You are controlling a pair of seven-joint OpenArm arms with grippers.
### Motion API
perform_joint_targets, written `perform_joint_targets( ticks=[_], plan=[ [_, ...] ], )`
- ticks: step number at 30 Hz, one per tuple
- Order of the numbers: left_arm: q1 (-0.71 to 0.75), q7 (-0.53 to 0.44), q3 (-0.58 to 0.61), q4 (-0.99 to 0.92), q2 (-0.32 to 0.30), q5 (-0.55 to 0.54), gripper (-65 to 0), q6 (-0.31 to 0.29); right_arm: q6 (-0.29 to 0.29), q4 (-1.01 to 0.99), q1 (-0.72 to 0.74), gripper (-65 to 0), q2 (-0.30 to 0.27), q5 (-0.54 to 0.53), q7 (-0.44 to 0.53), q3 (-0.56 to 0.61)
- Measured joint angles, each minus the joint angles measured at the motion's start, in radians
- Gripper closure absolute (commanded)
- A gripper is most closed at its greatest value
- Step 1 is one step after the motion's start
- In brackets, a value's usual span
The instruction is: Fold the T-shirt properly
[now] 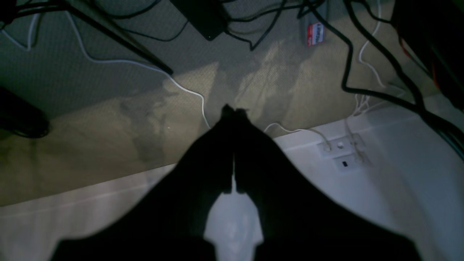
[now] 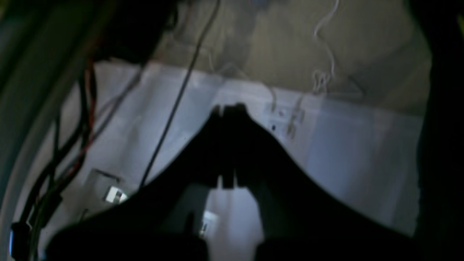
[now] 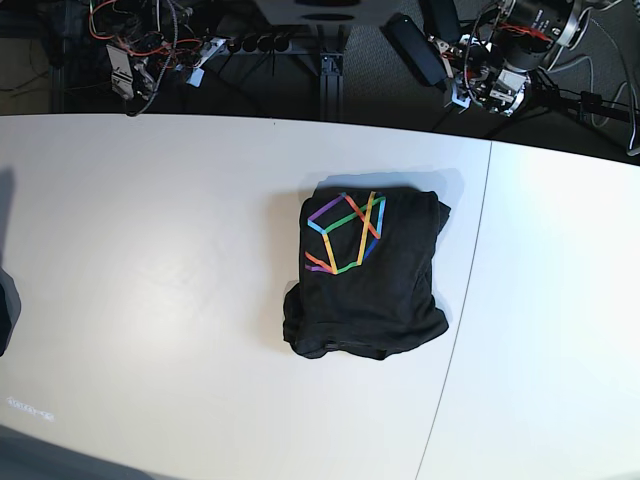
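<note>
Carpet and cables fill the left wrist view, where the left gripper (image 1: 235,110) hangs with its jaws pressed together on nothing; beyond its tips lie a grey carpet (image 1: 108,145) and trailing white cable (image 1: 188,92), below them a white skirting panel (image 1: 380,181), and no cloth anywhere near. Right wrist view: the right gripper (image 2: 229,107) is likewise closed and empty, its dark fingers set against the same pale panel (image 2: 344,145), a black cable (image 2: 174,108) running down to its left. Base view: both pincers show at the top edge, beyond the table, so the T-shirt (image 3: 368,275) sits well away from both, a compact black bundle near the middle of the white table (image 3: 150,250), rainbow line print (image 3: 345,232) facing up. The fold looks close to done, though the near edge bulges and a corner pokes out at the top right. Should the arms return to tidy it, a pinch through too many layers could drag the whole bundle and spring the fold open; the soft fabric offers little to resist such a pull.
</note>
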State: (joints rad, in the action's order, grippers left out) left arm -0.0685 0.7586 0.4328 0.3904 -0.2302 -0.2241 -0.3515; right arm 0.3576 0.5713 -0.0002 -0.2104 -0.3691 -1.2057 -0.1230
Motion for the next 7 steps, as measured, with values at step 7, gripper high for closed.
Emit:
perform_joint_targets(
  ticks=[7],
  plan=[
    [-0.001,-0.048,0.000,0.000,0.000,0.000,0.0,0.000,0.000,0.000,0.002,0.0,0.000,0.000,0.129,0.000]
  ],
)
